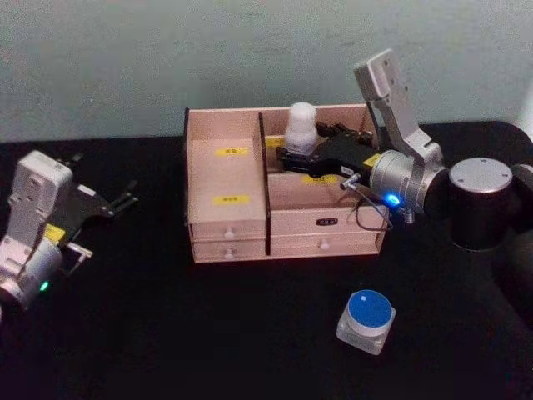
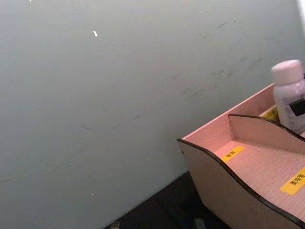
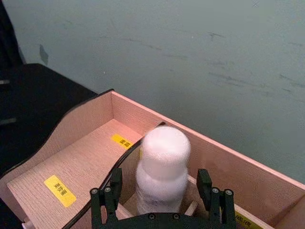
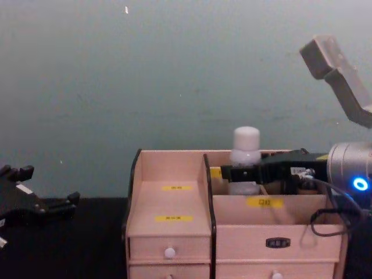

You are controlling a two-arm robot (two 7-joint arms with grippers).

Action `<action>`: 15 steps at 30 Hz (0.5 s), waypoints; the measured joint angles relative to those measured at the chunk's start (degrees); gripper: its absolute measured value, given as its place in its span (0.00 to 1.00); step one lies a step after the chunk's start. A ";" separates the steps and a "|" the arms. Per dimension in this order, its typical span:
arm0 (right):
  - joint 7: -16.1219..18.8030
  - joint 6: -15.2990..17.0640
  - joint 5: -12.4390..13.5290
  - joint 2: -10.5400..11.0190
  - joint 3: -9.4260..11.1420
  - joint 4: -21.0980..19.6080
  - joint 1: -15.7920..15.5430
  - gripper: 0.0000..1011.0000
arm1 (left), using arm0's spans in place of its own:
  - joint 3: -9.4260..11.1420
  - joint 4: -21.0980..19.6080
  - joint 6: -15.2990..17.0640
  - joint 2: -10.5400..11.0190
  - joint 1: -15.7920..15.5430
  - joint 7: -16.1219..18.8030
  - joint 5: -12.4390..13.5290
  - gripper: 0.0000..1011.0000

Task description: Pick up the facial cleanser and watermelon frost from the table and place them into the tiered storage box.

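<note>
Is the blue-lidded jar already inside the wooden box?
No, the jar sits on the black table, in front of the box.

Our head camera looks down on bench (image 1: 208,333), tiered storage box (image 1: 229,227). Chest camera low, facing box front. Wrist cameras close: left at box corner, right over right gripper (image 3: 159,191). Box common to all.

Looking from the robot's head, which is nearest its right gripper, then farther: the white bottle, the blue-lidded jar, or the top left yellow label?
1. The white bottle: between the right gripper's fingers, back right of the tiered storage box.
2. The yellow label: box's left half, upper step.
3. The blue-lidded jar: on the table, front right.
</note>
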 joint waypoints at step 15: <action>0.01 -0.10 0.33 0.69 0.87 -2.59 -1.05 0.99 | 0.00 0.00 0.00 0.00 0.00 0.00 0.00 0.99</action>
